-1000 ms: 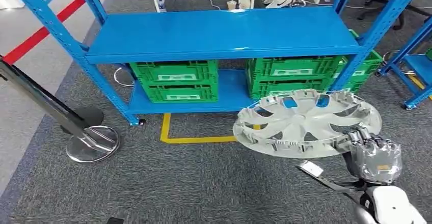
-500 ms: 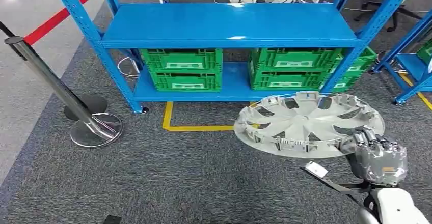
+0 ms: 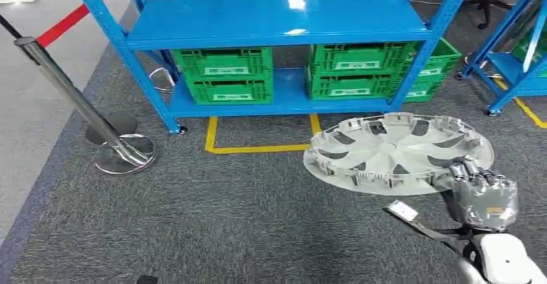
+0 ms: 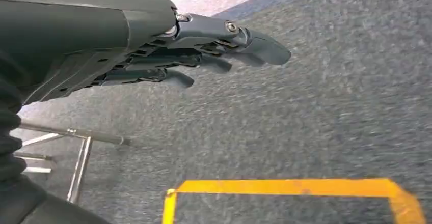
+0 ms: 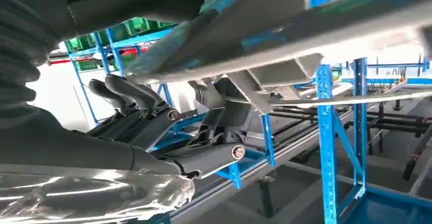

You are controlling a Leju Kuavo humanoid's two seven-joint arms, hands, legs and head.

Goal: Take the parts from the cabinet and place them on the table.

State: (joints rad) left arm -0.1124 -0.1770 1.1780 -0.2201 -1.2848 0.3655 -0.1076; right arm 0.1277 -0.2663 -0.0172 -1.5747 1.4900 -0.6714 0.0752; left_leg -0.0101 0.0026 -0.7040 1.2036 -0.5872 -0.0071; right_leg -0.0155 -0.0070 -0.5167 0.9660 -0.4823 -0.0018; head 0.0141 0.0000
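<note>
The right hand (image 3: 480,197) is gripping a silver-grey wheel cover (image 3: 397,152) by its rim, in the head view. The cover is lying roughly flat and slightly tilted, reaching out from the fingers (image 3: 466,173) toward the blue shelving unit (image 3: 271,22) and hanging over the grey carpet floor (image 3: 226,219). In the right wrist view the fingers (image 5: 127,94) are curling over the cover's upper face while the thumb is lying under its edge, so the rim is sitting pinched between them.

The left hand (image 4: 168,46) is hanging over the carpet with nothing in it; its fingers (image 4: 254,48) are lying nearly straight, slightly apart and only lightly bent at the tips.

Beyond the held cover, green crates (image 3: 226,74) are sitting on the lower shelf of the unit, well apart from the fingers. A yellow floor marking (image 3: 258,147) is running on the carpet between the shelving and the cover. Far off to the other side a chrome barrier post (image 3: 84,103) is leaning up from its round base.
</note>
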